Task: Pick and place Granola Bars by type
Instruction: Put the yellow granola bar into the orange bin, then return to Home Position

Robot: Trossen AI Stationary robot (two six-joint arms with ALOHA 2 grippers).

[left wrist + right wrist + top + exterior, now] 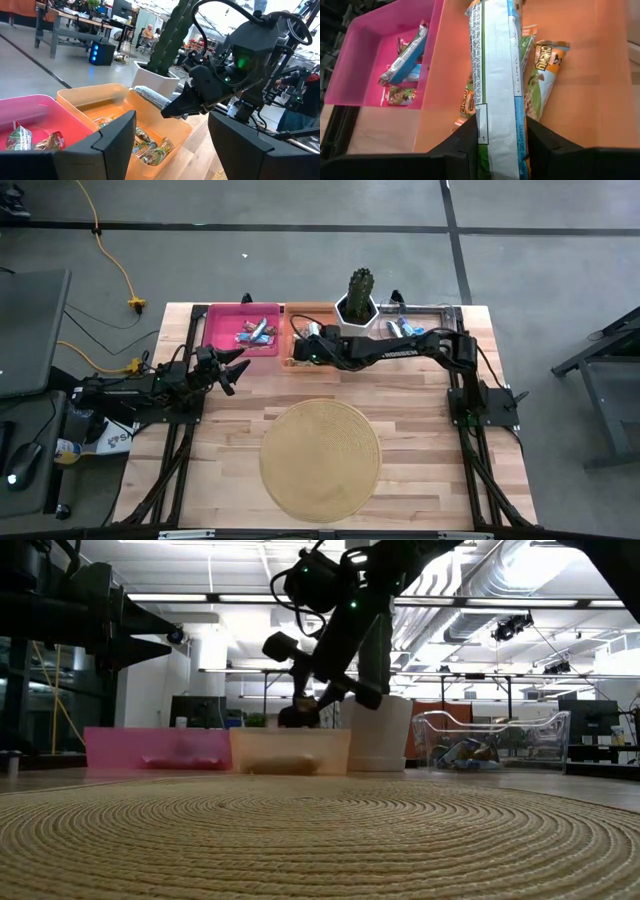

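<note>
A blue-and-white granola bar [495, 75] is pinched between the right gripper [501, 131]'s jaws, its long axis running straight out ahead of them, and it hangs just above the orange bin [590, 100], where similar bars [542, 80] already lie directly below. Beside that bin, off to the jaws' side, the pink bin [360, 65] holds other bars. The left gripper [232, 367] waits with jaws spread above the table [420, 440] near the pink bin, so the right arm is much nearer.
</note>
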